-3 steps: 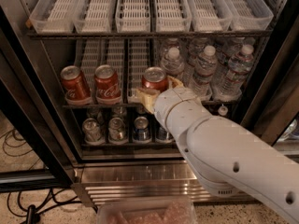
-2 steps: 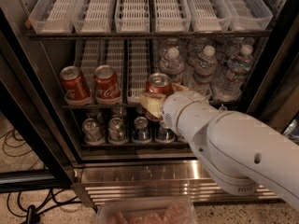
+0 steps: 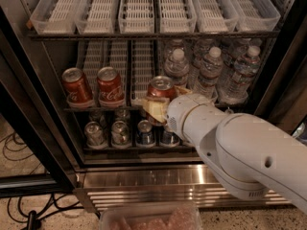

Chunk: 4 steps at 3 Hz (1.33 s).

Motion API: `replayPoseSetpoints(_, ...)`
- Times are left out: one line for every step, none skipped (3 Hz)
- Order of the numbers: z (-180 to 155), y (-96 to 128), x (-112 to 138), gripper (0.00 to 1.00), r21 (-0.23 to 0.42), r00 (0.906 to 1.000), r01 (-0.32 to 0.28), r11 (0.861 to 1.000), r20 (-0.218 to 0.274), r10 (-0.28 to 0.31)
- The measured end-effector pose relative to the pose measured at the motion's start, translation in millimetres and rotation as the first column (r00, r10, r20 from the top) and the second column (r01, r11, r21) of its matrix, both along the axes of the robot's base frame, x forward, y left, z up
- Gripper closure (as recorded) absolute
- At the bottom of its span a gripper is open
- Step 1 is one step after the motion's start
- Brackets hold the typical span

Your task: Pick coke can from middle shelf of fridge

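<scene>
Camera view, one frame, contents listed by size.

Fridge (image 3: 144, 181): open display cooler, dark door frames at both sides, brushed steel base with horizontal slots below.

Robot arm (image 3: 249, 152): white, bulky, entering from lower right and reaching to the front of the middle tier.

Top shelf trays (image 3: 136, 8): row of clear ribbed plastic lanes.

Middle shelf (image 3: 96, 109): thin dark rack carrying ribbed lanes behind the cans.

Water bottles (image 3: 211, 71): clear plastic, white caps, grouped on the right half of the middle tier.

Gripper (image 3: 158, 108): pale yellowish fingers at the arm's tip, set at the front of the middle tier; they sit closed around the lower body of the coke can.

Coke can (image 3: 160, 91): red, silver top, upright, centre of the middle tier, apart from the other two; lower part hidden by the fingers.

Two red cans (image 3: 93, 86): upright, side by side, left end of the same tier.

Lower-tier cans (image 3: 129, 132): silver tops, a row on the bottom rack.

Cables (image 3: 19, 150): dark loops on the floor, lower left.
</scene>
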<state>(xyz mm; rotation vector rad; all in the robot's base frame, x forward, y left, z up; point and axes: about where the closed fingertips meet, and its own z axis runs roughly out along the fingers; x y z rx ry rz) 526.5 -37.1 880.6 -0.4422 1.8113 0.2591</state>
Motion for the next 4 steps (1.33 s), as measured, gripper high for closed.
replayPoseSetpoints(-1.7,1.9,-1.3,1.00,-0.015,0.9982,-0.060,0.998,-0.009,0.060)
replayPoseSetpoints(-10.0,11.2,-11.0,1.00,-0.033,0.9817,-0.184,0.982,-0.054,0.182)
replayPoseSetpoints(-15.3,7.6,-17.2,1.00,-0.034,0.9517,-0.292,0.956,-0.108,0.287)
replayPoseSetpoints(-13.2,1.2,-19.0,1.00,-0.023,0.9178,-0.376,0.926,-0.147,0.369)
